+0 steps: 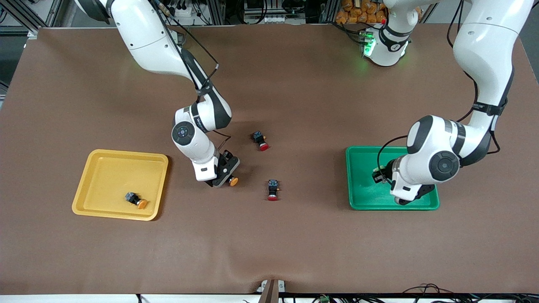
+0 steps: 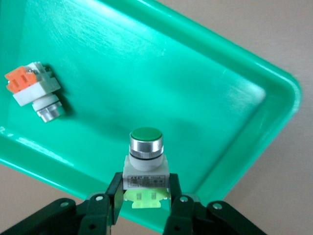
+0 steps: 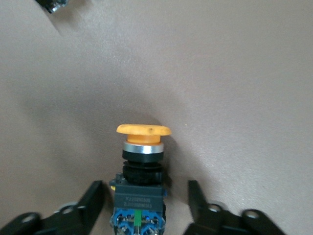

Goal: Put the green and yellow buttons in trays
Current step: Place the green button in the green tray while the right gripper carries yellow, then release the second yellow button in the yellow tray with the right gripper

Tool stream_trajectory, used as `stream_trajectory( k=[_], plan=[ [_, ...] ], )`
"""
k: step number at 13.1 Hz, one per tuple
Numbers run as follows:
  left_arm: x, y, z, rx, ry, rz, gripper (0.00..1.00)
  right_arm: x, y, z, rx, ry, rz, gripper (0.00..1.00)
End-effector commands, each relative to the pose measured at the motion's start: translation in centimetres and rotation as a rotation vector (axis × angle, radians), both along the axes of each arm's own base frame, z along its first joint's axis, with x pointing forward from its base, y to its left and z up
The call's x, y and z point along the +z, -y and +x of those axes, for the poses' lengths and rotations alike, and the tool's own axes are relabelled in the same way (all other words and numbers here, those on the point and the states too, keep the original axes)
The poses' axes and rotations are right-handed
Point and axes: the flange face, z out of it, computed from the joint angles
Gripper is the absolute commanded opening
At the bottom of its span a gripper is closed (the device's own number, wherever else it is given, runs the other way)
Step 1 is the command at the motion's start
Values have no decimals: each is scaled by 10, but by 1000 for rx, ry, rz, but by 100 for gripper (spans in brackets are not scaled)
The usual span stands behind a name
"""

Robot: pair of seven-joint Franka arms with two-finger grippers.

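- Buttons, sorted by colour: one yellow-capped button (image 1: 136,199) lies on its side in the yellow tray (image 1: 94,160), toward the right arm's end of the counter (image 1: 294,252).
- Right claw (image 3: 144,205): low over the counter beside the yellow tray, fingers spread wide on either side of a second yellow-capped button (image 3: 142,161), not gripping it.
- Left claw (image 2: 145,196): over the green tray (image 2: 234,98), closed on the pale square body of the green-faced button (image 2: 145,152); an orange-backed button (image 2: 35,90) lies on its side in that tray.
- Two red-capped buttons (image 1: 260,140) (image 1: 273,189) lie on the counter between the trays.
- Handling, by judgement: the buttons look small, rigid and light. The rounded caps seem likely to slip, so the flat-sided body is the better hold.
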Motion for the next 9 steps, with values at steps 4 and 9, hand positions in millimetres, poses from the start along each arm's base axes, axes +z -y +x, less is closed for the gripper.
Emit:
stream_trajectory(
  k=[4, 9],
  plan=[
    [-26, 5, -9, -31, 2, -21, 26, 63, 57, 23, -72, 49, 24, 0],
    [0, -16, -1, 1, 36, -10, 100, 125, 183, 58, -146, 37, -20, 0]
  ],
)
